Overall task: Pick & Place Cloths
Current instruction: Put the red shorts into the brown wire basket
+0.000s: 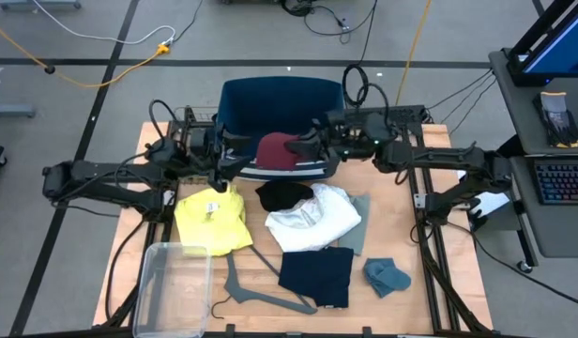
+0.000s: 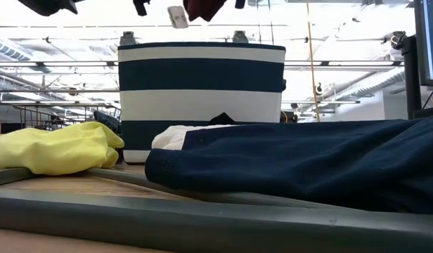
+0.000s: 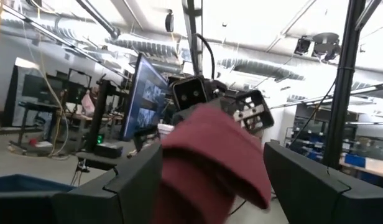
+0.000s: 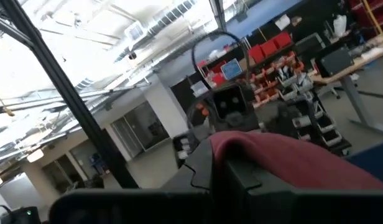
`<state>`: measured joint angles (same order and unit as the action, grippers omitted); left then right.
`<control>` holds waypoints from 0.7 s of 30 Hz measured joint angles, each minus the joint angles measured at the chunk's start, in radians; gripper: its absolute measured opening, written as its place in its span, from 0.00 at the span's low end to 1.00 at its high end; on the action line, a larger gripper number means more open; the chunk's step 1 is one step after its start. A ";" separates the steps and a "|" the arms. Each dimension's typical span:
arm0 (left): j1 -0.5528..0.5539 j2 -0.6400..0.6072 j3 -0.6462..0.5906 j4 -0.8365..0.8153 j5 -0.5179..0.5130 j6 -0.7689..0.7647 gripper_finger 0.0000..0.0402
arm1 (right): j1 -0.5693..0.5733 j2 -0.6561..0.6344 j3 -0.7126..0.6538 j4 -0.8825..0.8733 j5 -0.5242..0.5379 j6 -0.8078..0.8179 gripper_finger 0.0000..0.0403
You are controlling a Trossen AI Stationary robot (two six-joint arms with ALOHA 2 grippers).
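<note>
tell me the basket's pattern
Navy and white horizontal stripes on the basket, clearest in the low view.

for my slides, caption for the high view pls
The right arm holds the maroon cloth over the striped basket; other cloths lie on the table.

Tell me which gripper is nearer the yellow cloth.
Left. The left gripper is above the basket's rim, open beside the maroon cloth; the right gripper grips it from the far side.
</note>
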<state>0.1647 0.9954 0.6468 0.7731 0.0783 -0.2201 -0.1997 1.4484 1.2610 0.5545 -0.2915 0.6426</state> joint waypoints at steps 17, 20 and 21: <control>-0.089 0.066 0.230 -0.391 -0.116 0.168 0.71 | 0.011 0.087 0.087 -0.005 0.003 0.010 0.00; -0.088 0.115 0.258 -0.392 -0.134 0.191 0.71 | 0.022 0.088 0.087 -0.007 0.002 0.004 0.00; -0.089 0.135 0.271 -0.389 -0.135 0.198 0.71 | 0.025 0.088 0.087 -0.009 0.002 0.004 0.00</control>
<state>0.0761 1.1308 0.9180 0.3837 -0.0567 -0.0223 -0.1743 1.5360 1.3483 0.5454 -0.2893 0.6464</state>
